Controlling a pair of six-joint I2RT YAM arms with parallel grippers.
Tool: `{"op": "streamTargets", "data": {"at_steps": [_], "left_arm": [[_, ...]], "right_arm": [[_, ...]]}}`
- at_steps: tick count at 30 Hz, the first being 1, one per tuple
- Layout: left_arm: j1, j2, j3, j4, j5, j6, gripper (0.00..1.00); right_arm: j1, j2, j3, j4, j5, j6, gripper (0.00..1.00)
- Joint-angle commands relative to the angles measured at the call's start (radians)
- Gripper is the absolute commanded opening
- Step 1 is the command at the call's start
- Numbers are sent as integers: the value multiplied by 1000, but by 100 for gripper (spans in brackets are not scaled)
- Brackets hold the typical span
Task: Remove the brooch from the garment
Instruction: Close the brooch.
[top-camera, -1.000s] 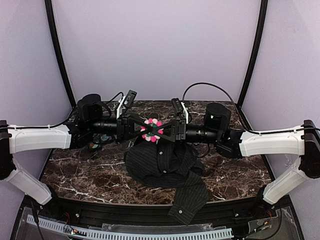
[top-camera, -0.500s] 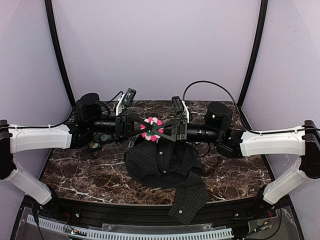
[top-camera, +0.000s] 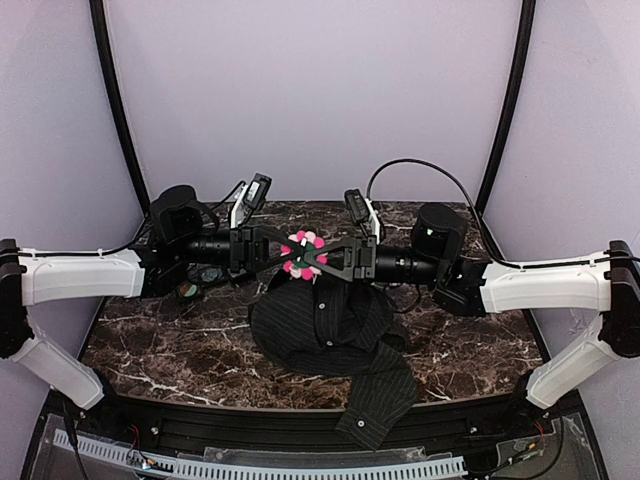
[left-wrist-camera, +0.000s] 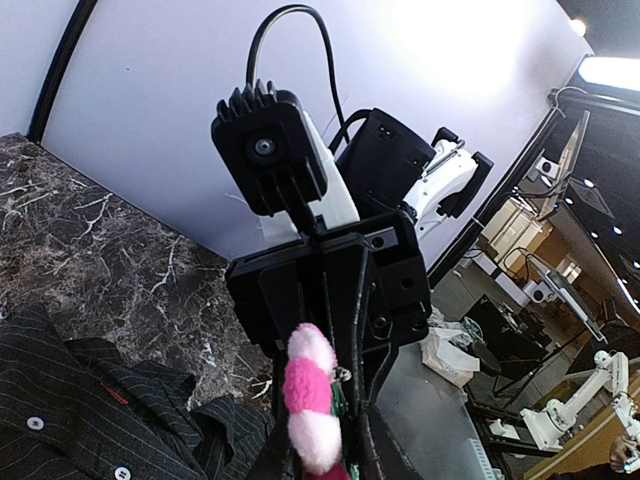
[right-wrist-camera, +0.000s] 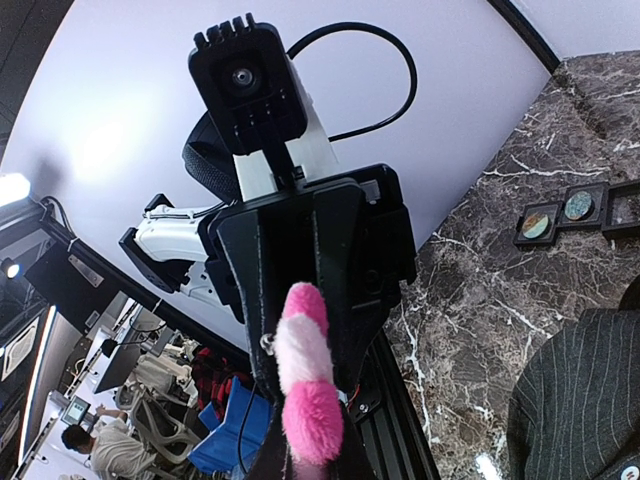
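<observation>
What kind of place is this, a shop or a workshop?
Probably a robotics lab: a plain-walled booth around a marble-look table, with office chairs and another robot arm beyond.

Left arm and right arm reach inward; left pincer meets right pincer, both seemingly clamped.

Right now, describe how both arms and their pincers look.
The left arm and right arm have white shells near the base, black forearms and joints. The left pincer and right pincer are black, each topped by a white-mounted black camera. Black cables loop behind.
</observation>
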Motion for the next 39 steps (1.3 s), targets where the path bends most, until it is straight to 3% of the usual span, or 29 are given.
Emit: {"op": "streamTargets", "data": {"at_steps": [1, 22, 39], "left_arm": [[-10, 2, 18, 10, 47, 55, 19], [-10, 16, 71, -137, 114, 139, 20], [-10, 62, 104, -152, 162, 137, 18]], "right_arm": [[9, 3, -7, -31, -3, 15, 0], [9, 28, 4, -36, -31, 15, 0], [8, 34, 2, -40, -73, -4, 0]]}}
